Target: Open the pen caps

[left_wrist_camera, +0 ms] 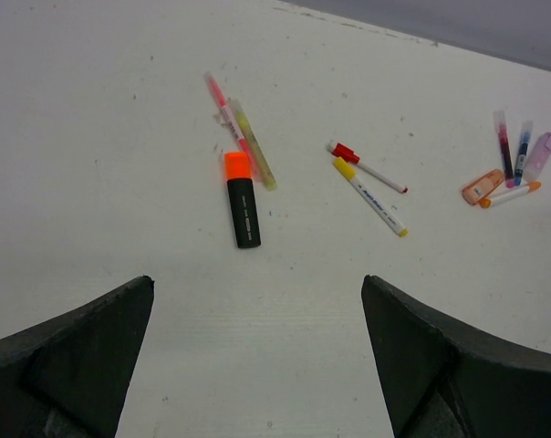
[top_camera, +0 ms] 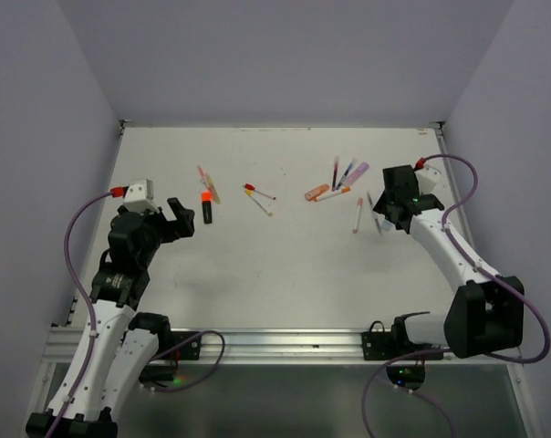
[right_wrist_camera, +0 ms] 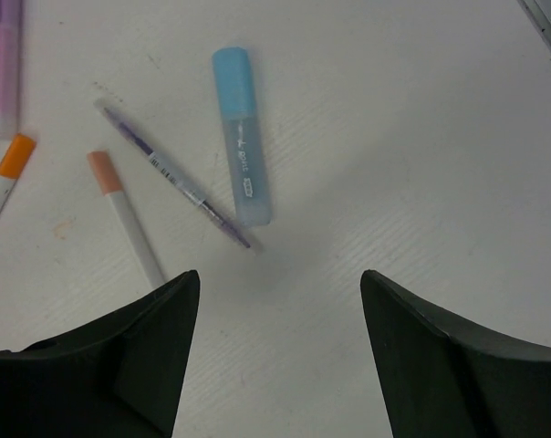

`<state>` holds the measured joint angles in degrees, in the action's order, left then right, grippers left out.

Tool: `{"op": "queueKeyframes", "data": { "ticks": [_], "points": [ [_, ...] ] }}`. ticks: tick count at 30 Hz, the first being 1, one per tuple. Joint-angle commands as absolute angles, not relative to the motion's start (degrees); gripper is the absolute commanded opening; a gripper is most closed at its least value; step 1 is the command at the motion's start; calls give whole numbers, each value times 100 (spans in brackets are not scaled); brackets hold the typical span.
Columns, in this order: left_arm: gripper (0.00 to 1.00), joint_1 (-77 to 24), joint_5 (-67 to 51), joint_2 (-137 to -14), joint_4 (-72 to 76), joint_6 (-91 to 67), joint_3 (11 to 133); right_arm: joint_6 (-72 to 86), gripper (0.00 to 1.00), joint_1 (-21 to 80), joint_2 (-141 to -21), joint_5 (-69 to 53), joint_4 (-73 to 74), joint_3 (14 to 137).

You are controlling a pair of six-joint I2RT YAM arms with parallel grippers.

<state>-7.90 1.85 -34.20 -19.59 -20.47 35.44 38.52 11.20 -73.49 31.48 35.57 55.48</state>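
Observation:
A black highlighter (left_wrist_camera: 243,212) with an orange pen cap (left_wrist_camera: 236,165) lies ahead of my left gripper (left_wrist_camera: 257,283), which is open and holds nothing. Pink (left_wrist_camera: 223,105) and yellow (left_wrist_camera: 255,148) pens lie side by side just beyond it. A red-capped pen (left_wrist_camera: 365,164) and a yellow-capped pen (left_wrist_camera: 367,193) lie further right. My right gripper (right_wrist_camera: 279,278) hangs open over bare table, just short of a light blue highlighter (right_wrist_camera: 242,146) with its cap (right_wrist_camera: 232,68) on. Beside it lie a thin purple pen (right_wrist_camera: 171,173) and a white pen (right_wrist_camera: 134,228) with a peach cap (right_wrist_camera: 103,171).
A cluster of pens and highlighters (top_camera: 335,182) lies at the back right of the white table (top_camera: 275,274), with an orange highlighter (right_wrist_camera: 2,64) and an orange-capped pen (right_wrist_camera: 6,173) at its near side. Grey walls close the table on three sides.

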Motion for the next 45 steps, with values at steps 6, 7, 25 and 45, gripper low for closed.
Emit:
{"op": "queueKeyframes", "data": {
  "ticks": [6, 7, 25, 45],
  "points": [
    [100, -817, 79, -3393, -1573, -2004, 3507, 4078, 67, 422, -8366, 2348, 2699, 5792],
    [100, -817, 79, -3393, -1565, -2004, 3507, 4069, 66, 404, -8533, 2321, 2646, 5801],
    [100, -888, 44, -3393, -1556, -1986, 3498, 3885, 53, 114, -9992, 2057, 2162, 6223],
    [100, -905, -1756, -4367, -1213, -2487, 3963, 2726, 0, 711, -7913, 1688, 1266, 5494]
  ]
}}
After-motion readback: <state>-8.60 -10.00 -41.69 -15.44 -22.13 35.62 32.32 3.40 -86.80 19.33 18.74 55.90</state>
